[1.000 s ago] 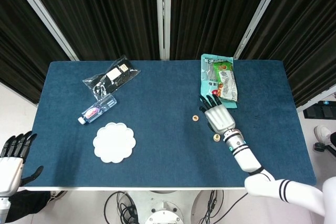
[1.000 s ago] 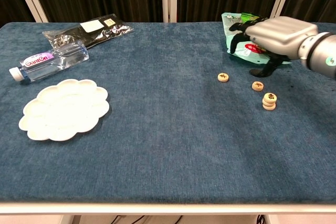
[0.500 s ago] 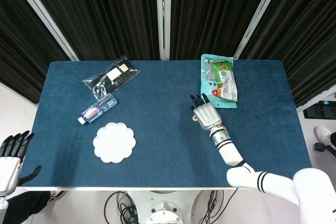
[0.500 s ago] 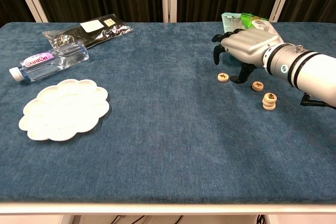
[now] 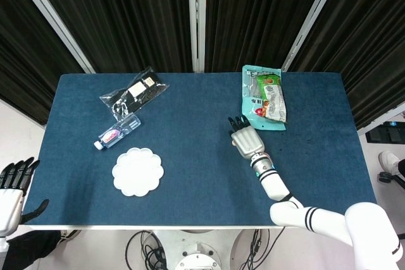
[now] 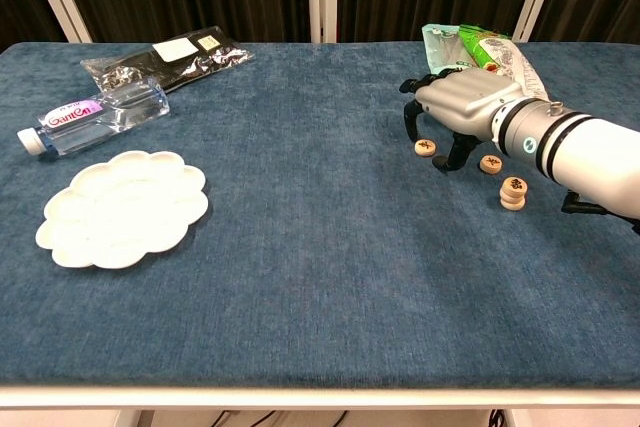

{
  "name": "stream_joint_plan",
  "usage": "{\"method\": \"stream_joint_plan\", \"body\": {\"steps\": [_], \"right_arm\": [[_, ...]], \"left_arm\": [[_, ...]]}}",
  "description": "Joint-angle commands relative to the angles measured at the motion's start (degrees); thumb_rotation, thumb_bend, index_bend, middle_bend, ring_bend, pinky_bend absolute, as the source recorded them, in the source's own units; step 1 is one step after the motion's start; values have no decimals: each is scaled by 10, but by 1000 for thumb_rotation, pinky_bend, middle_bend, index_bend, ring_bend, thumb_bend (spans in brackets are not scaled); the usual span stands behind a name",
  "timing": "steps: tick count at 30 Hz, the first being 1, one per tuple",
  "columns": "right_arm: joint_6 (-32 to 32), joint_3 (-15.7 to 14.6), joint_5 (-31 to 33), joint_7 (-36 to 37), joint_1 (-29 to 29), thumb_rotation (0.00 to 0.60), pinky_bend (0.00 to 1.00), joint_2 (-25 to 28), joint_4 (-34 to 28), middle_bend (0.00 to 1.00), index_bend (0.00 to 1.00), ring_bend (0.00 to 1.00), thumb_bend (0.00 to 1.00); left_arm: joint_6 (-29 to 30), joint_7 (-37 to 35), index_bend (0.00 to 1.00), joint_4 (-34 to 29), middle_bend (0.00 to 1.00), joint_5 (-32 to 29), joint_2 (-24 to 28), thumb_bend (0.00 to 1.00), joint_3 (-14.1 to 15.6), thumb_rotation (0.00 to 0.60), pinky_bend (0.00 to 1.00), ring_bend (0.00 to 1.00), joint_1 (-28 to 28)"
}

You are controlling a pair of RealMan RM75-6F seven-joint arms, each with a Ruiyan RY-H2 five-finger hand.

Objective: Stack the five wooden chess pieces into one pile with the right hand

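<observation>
In the chest view my right hand (image 6: 455, 112) hovers palm down over a single round wooden chess piece (image 6: 425, 147) lying on the blue table (image 6: 300, 227). Its fingers curl down on either side of the piece without gripping it. A second loose piece (image 6: 490, 163) lies just right of the thumb, and a short pile of pieces (image 6: 513, 193) stands beside my forearm. In the head view my right hand (image 5: 243, 137) and wrist hide all the pieces. My left hand (image 5: 12, 184) hangs off the table's left front corner, fingers apart and empty.
Green snack bags (image 6: 480, 47) lie just behind my right hand. A white scalloped plate (image 6: 122, 207), a water bottle (image 6: 95, 115) and a black plastic packet (image 6: 165, 55) occupy the left half of the table.
My right hand has moved left and towards me, from beside the snack bags to above the leftmost loose piece, and lowered its fingers around it. My left hand stayed almost still.
</observation>
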Motion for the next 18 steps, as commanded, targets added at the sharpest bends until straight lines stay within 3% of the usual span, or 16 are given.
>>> {"method": "stream_joint_plan", "body": {"steps": [1,11,18], "right_arm": [[3,-1,0,-1,1,600,0,-2,3,0,422,0,293],[22,-3,-19,12,-3,600,0,8,-7,0,490,0,304],[59,-14,-64,40,-29,600,0,80,-99,0,508,0,303]], "left_arm": [[0,-1,51,0,0,0,0,235,0,600,0,0,0],[-2,0,51,1,0,-1,-1,236,0,600,0,0,0],[-3,4,52,1,0,-1,-1,235,0,600,0,0,-1]]}}
